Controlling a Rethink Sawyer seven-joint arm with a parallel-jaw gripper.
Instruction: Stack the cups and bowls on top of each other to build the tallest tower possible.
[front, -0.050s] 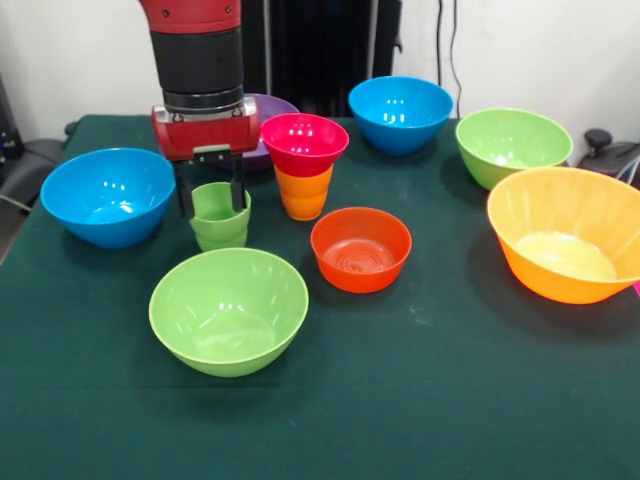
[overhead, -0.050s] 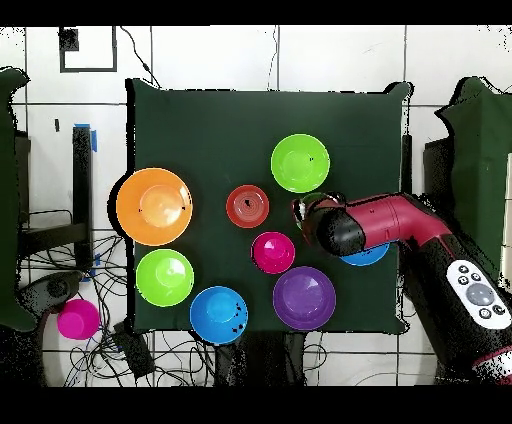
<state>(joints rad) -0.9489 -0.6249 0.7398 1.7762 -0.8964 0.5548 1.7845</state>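
My gripper (front, -0.050s: 212, 192) is open and lowered over the light green cup (front, -0.050s: 220, 218), one finger on each side of its rim; the cup stands on the table. Right beside it the small magenta bowl (front, -0.050s: 304, 142) sits on the orange cup (front, -0.050s: 303, 194). The orange-red bowl (front, -0.050s: 360, 250) and a light green bowl (front, -0.050s: 228, 310) lie in front. Blue bowls sit at the left (front, -0.050s: 107, 195) and the back (front, -0.050s: 400, 112). The purple bowl (front, -0.050s: 274, 108) is half hidden behind my gripper. From overhead the arm (overhead, -0.050s: 375, 222) covers the green cup.
Another light green bowl (front, -0.050s: 512, 145) and the large orange bowl (front, -0.050s: 565, 235) stand at the right. The green-clothed table (front, -0.050s: 420, 400) has free room along its front. In the overhead view a magenta object (overhead, -0.050s: 77, 319) lies off the table among cables.
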